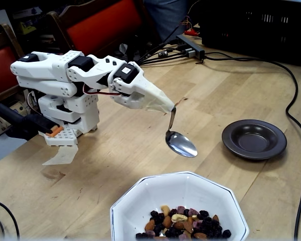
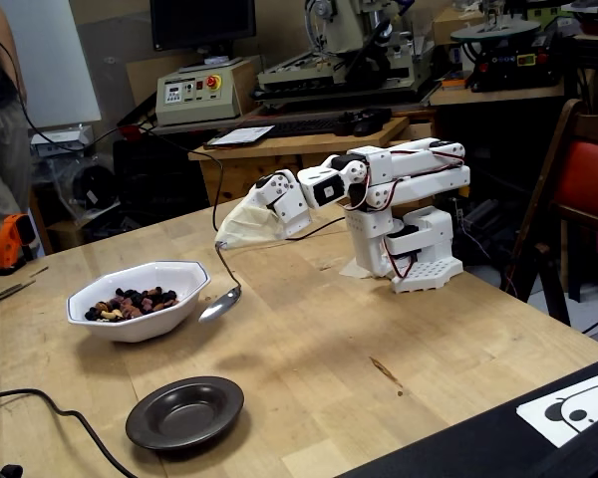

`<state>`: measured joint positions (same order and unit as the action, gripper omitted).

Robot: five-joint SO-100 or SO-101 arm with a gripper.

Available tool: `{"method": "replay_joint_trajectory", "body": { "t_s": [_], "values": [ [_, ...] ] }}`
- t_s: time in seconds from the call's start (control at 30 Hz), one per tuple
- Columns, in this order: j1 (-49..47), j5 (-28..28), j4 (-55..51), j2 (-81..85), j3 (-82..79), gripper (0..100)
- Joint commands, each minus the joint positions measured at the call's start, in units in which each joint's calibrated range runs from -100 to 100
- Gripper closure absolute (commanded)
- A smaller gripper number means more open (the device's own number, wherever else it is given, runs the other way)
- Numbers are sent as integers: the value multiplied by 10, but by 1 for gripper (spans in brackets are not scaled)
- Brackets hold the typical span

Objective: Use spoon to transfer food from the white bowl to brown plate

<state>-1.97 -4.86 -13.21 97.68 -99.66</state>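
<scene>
Gripper clamps spoon handle; empty spoon bowl hangs beside white bowl. Only a fixed view resolves food pieces; brown plate bare.

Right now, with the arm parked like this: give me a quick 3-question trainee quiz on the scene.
1. True or false: the spoon is already loaded with food.
2. Where is all the food? A) white bowl B) brown plate C) table
3. Fill in: the spoon hangs from the gripper with its scoop end pointing ____.

Key: 1 false, the scoop is bare and shiny. 2 A, the plate is empty. 3 down, clear of the bowl's rim in both fixed views.
</scene>
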Motion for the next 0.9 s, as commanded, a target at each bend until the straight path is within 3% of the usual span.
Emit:
{"method": "replay_joint_trajectory", "body": {
  "t_s": [0.0, 0.87],
  "values": [
    [-3, 0, -1, 7, -3, 98],
    [-3, 2, 6, 8, 21, 98]
  ]
}}
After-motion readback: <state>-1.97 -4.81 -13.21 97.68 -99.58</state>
